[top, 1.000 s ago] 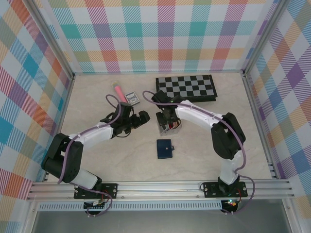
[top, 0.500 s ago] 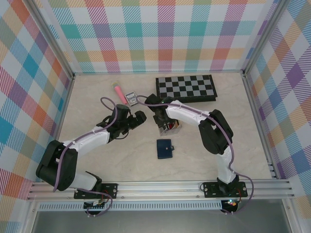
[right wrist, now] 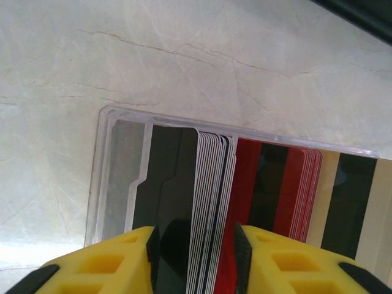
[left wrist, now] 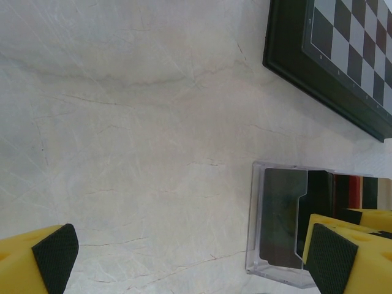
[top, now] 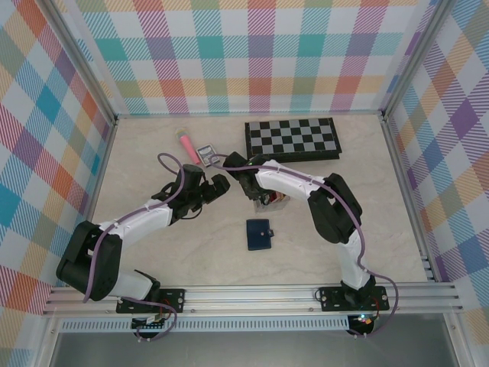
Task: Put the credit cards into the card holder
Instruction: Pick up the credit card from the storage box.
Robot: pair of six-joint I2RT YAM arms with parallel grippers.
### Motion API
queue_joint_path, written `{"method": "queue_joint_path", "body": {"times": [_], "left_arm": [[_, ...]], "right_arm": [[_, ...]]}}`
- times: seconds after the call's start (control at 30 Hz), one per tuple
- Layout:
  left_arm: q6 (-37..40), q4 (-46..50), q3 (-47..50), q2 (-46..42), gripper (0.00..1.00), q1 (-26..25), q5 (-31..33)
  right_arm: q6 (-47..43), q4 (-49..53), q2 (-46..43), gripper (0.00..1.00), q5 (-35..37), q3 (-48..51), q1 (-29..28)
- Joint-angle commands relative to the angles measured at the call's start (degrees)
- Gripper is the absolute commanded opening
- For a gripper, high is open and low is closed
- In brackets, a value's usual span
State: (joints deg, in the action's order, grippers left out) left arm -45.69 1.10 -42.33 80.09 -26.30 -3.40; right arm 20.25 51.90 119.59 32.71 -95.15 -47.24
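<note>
Yellow right fingers [right wrist: 275,263] are narrowed around white credit cards [right wrist: 211,202] packed in a clear stand [right wrist: 119,177], not yet pinching. Left fingers [left wrist: 37,263] are spread wide beside it. Several cards could be lifted together, tipping the stand. The navy card holder [top: 260,234] is seen closed nearby.

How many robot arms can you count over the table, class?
2. The left arm reaches from the near-left base toward the middle. The right arm curves from the near-right base to the clear card stand. None appears hidden.
</note>
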Motion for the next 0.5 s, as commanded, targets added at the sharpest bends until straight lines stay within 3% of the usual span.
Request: {"method": "queue_joint_path", "body": {"times": [0.0, 0.47], "left_arm": [[-0.6, -0.9, -0.3, 0.5, 1.0, 0.8, -0.2], [-0.7, -0.8, -0.5, 1.6, 1.0, 0.8, -1.4]], "right_arm": [[0.1, 2.1, -1.6, 0.34, 2.3, -0.3, 0.2], [0.2, 2.0, -2.8, 0.19, 2.5, 0.3, 0.2]]}}
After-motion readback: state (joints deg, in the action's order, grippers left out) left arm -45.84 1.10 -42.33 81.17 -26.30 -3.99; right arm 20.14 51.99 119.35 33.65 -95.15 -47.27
